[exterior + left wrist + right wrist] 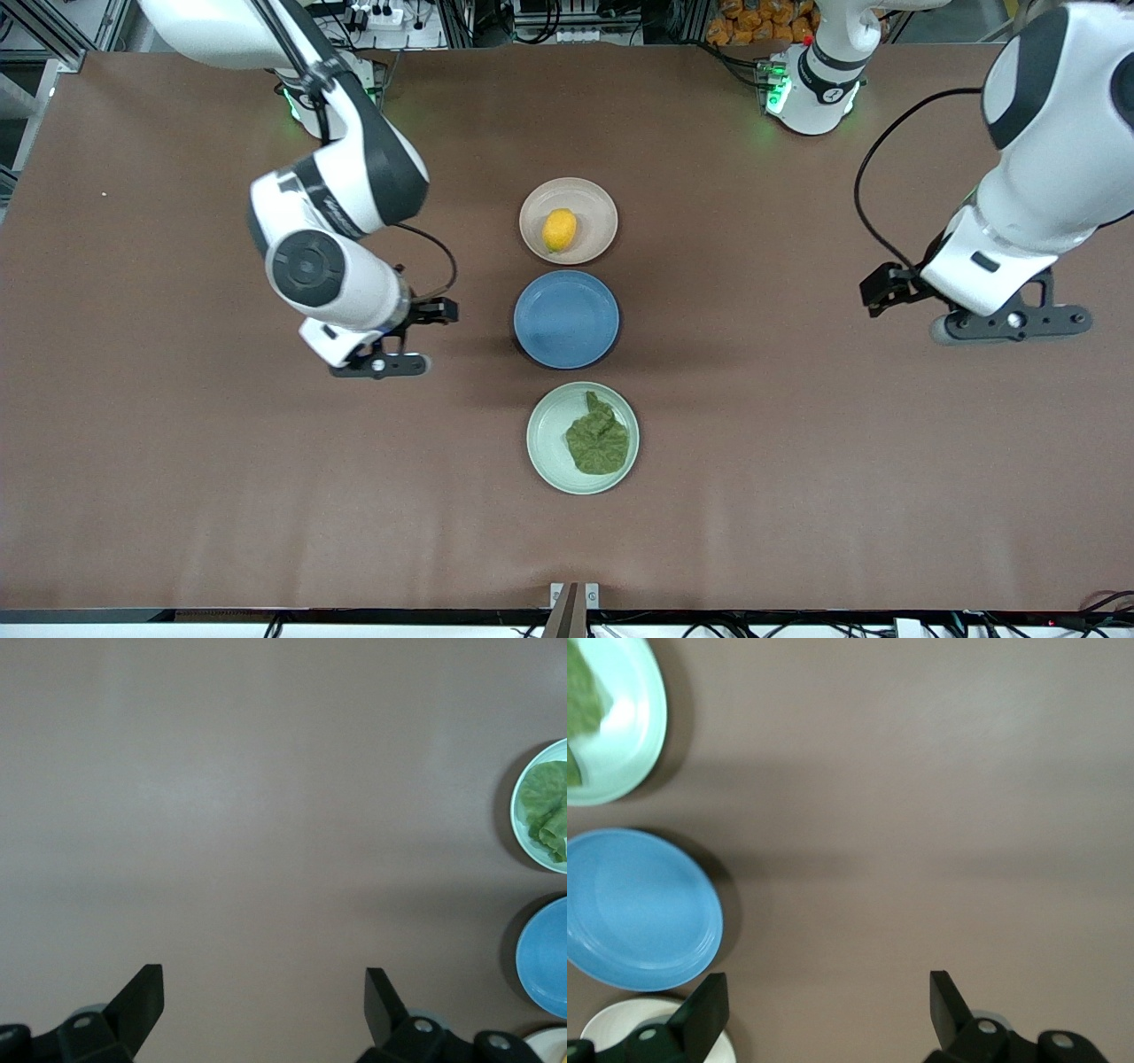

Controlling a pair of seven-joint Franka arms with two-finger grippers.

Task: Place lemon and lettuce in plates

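Lettuce (598, 445) lies in the mint plate (542, 440), nearest the front camera; the lemon (559, 229) rests in the beige plate (586, 198), farthest, with the blue plate (566, 319) between.
Lemon long axis runs near-to-far, slightly tilted. Left gripper (263, 1001) and right gripper (828, 1001) hover over bare table (797, 443), fingers spread, holding nothing.

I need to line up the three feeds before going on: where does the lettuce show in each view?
Front view: the lettuce lies in the mint green plate, nearest the front camera.
Left wrist view: at the picture's edge, lettuce in that plate.
Right wrist view: a corner sliver of lettuce.
Shared landmark: the blue plate beside it.
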